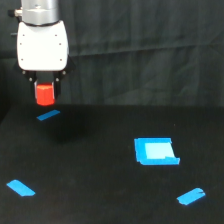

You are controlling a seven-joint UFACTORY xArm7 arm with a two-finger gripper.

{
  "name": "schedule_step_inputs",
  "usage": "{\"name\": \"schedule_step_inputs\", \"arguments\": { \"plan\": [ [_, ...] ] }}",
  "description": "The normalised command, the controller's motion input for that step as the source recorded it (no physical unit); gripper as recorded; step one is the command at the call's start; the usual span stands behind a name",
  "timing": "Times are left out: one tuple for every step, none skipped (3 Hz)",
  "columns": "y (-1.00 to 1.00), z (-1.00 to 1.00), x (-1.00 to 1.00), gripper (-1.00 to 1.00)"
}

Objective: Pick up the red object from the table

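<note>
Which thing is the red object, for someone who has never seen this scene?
Find the white gripper at the exterior view's upper left, above the black table. The red object is the stubby block held between its fingers. It is the only red thing; the pieces on the table are flat and blue.

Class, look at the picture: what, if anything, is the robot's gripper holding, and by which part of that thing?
The gripper holds the red object by its upper part, above the table; the lower part hangs free below the fingers.
</note>
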Motion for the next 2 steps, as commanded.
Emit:
{"name": "schedule_step_inputs", "arguments": {
  "plan": [
    [-0.03, 0.07, 0.05, -1.0],
    [-0.05, 0.12, 0.05, -1.0]
  ]
}}
